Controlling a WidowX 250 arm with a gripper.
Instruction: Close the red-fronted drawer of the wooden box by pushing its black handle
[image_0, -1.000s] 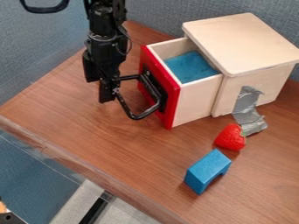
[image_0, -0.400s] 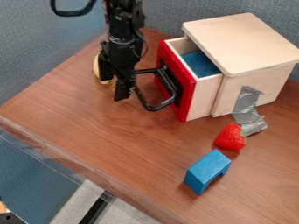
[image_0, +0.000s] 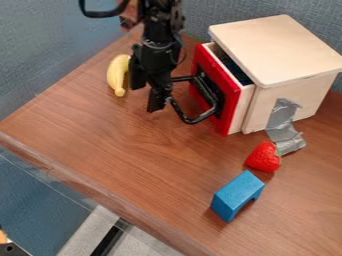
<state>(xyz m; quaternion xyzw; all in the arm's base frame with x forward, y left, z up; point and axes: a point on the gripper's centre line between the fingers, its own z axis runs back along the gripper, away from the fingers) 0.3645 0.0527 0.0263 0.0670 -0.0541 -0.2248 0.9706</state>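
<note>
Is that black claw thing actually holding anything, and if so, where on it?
That can't be told for sure: the gripper is at the outer end of the black handle on the red drawer front, but any grip there is hidden.

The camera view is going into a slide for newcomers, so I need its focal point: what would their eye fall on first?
Probably the bright red drawer front, slightly open on the pale wooden box, with the black claw at its handle. Next, likely the red strawberry and blue block in front of the box, then the yellow banana left of the claw in the picture.
</note>
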